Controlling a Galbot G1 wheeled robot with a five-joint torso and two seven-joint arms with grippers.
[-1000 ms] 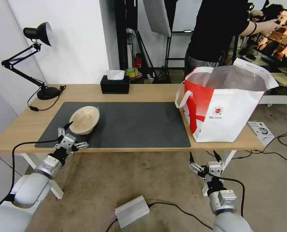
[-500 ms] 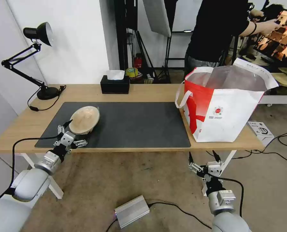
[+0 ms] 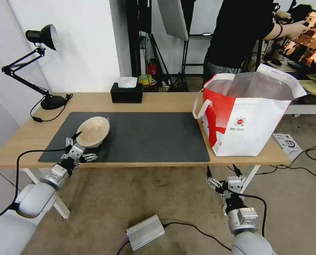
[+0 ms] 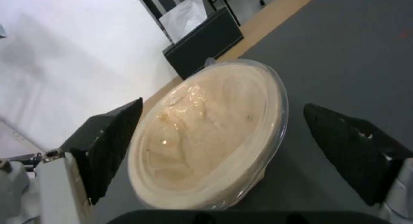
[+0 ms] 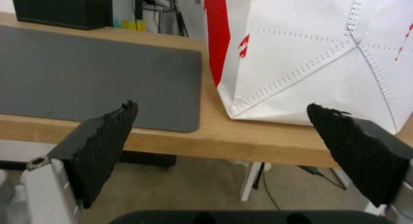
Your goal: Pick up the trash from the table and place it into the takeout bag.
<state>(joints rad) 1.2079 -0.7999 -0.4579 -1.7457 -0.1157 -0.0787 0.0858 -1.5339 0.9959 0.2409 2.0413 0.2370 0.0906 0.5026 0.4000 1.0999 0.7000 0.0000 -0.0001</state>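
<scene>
Grasp step: left claw (image 3: 80,146) wide open, empty, straddling beige bowl (image 3: 93,131) far from takeout bag (image 3: 248,120). Next, probably close on rim. Right claw (image 3: 222,173) open, idle below bag.

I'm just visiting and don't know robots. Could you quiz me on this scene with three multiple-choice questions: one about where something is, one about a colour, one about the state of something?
1. Where is the beige pulp bowl?
A. inside the takeout bag
B. on the dark mat, at the table's left end
C. on the floor

2. What colours is the outside of the takeout bag?
A. white and red
B. blue and yellow
C. all black

3. How is the left claw?
A. shut tight on the bowl
B. open, a finger on each side of the bowl
C. inside the bag

Answers:
1 B: the head view shows it on the mat near the lamp end.
2 A: white panels with a red side.
3 B: the left wrist view shows both fingers apart from the bowl's rim.
</scene>
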